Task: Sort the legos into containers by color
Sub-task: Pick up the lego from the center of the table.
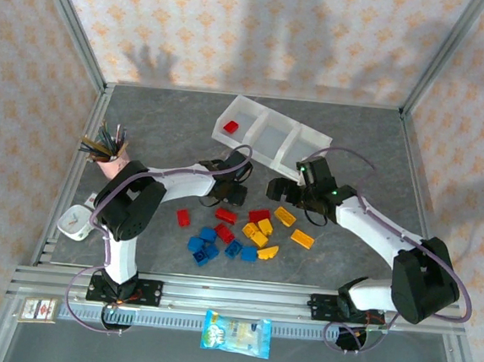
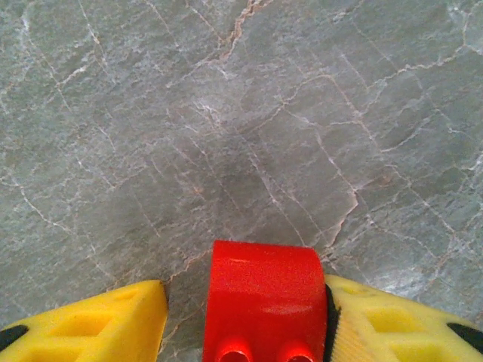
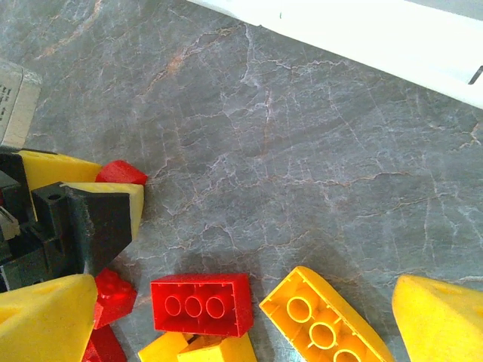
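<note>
Left claw (image 1: 226, 193), just in front of the tray (image 1: 273, 140): around a red brick (image 2: 260, 302), though a sliver of gap at one pad leaves the grip uncertain. Step in hand: taking red to the tray's left compartment, where a sorted brick (image 1: 230, 127) already lies. Next move needs lift over the tray wall, centring, release. Loose bricks (image 1: 237, 236) lie farther in front of the tray. Right claw (image 1: 277, 187): jaws wide apart, empty, near the tray's front.
</note>
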